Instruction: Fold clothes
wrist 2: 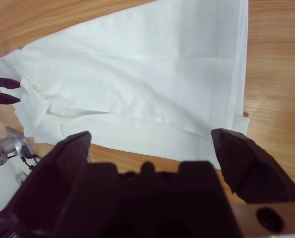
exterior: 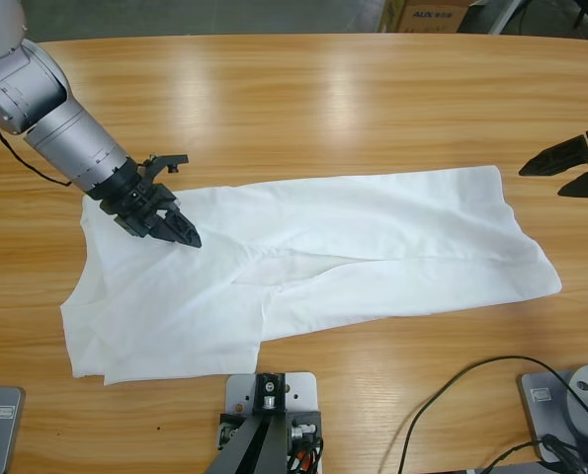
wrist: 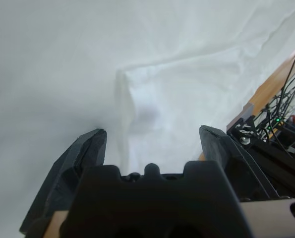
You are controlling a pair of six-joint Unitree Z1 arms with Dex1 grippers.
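Note:
The clothes, one white T-shirt, lie spread flat across the middle of the wooden table, with a fold ridge running through the centre. My left gripper hovers over the shirt's left part. In the left wrist view it is open, with only white cloth below and nothing held. My right gripper stands open over bare wood just beyond the shirt's upper right corner. In the right wrist view it looks along the shirt towards the left gripper at the far end.
Bare table stretches behind the shirt. A cardboard box stands past the far edge. Black cables loop at the front right, near the table's front edge.

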